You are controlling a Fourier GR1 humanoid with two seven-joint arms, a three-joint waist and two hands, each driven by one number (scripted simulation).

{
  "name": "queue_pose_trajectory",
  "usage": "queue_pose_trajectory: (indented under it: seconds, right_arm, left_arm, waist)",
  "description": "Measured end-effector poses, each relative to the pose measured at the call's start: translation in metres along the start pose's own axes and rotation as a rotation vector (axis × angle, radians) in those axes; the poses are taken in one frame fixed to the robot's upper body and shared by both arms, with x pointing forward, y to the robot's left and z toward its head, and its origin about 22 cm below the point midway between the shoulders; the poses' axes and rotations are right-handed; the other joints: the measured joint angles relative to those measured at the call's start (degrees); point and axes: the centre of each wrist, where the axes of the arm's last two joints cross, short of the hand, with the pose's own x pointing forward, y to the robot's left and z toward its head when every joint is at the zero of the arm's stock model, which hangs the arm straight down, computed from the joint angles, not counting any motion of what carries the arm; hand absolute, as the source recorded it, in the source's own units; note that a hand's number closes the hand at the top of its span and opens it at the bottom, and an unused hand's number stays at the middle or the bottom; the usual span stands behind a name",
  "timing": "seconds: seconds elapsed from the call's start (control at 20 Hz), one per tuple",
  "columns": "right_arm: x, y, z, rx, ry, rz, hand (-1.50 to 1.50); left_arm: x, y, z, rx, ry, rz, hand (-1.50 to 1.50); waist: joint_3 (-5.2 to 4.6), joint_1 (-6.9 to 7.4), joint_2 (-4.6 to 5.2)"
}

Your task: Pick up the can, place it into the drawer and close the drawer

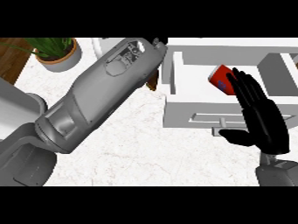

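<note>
Inside the open drawer [286,78] lies the can [221,78] (red), right hand [264,118] flat, released, at its front edge.

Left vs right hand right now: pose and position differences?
The right hand shows fully, black, fingers straight, open over the drawer front beside the red can. The left hand barely shows past its grey forearm, up near the drawer's far left corner; its fingers can't be read. Neither visibly holds anything.
</note>
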Motion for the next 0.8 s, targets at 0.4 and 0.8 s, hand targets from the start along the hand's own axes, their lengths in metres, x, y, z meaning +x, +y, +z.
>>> queue_pose_trajectory:
  seconds: [0.4,0.8]
  right_arm:
    - [-0.020,0.039,-0.026,-0.057,0.017,0.067,-1.50]
    - [-0.039,0.057,-0.056,-0.101,0.025,0.163,-1.50]
  left_arm:
    - [0.002,0.036,-0.004,0.005,0.009,-0.015,-1.50]
    - [0.003,0.075,-0.004,0.003,0.024,-0.017,-1.50]
  waist:
    - [-0.76,0.68,-0.75]
    - [-1.27,1.87,-1.06]
